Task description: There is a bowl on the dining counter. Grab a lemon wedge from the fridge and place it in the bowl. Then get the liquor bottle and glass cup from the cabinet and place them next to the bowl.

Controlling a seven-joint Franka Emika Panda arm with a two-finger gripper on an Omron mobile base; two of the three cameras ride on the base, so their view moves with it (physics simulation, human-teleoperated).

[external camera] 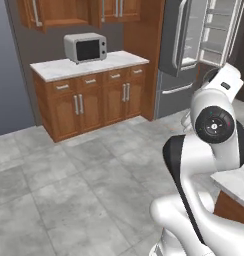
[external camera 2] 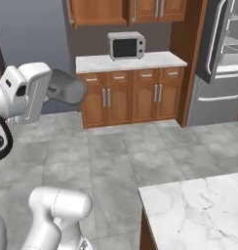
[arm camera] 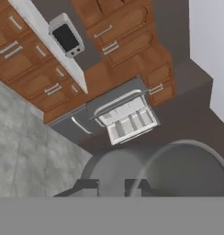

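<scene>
A: Left base view first. Any task things?

B: Fridge [external camera: 180, 47] at upper right, tall and grey, both upper doors swung open on white shelves, long curved white handle on the left door. Corner of the marble worktop [external camera: 240, 183] at lower right, white with grey veins over brown wood. Arm [external camera: 214, 125] rising at right, folded at the elbow, upper links reaching toward the fridge.

A: Tool there?

B: Cannot tell; hidden behind the arm's own links.

A: Right base view?

B: Glass cup at left, see-through grey and rounded, lifted off any surface, hanging over the grey floor [external camera 2: 116, 156]. Sits just at the end of the arm's white hand, touching it. Well apart from the worktop at lower right, higher and to the left of it. Fridge at the right edge, door open. Microwave [external camera 2: 126, 45] on the far cabinet run behind.

A: Arm's pose?

B: Wrist raised and bent, hand pointing level toward the cabinets.

A: Hand view?

B: Rolled over, cabinets and fridge tilted across the top. Glass cup large and close at the bottom, smooth grey wall with a thin pale rim arcing rightward. Tool [arm camera: 111, 187] narrow, closed on the glass cup's wall; dark fingertips [arm camera: 86, 187] either side of it.

A: Lemon wedge, bottle?

B: Nothing to say from these frames.
</scene>
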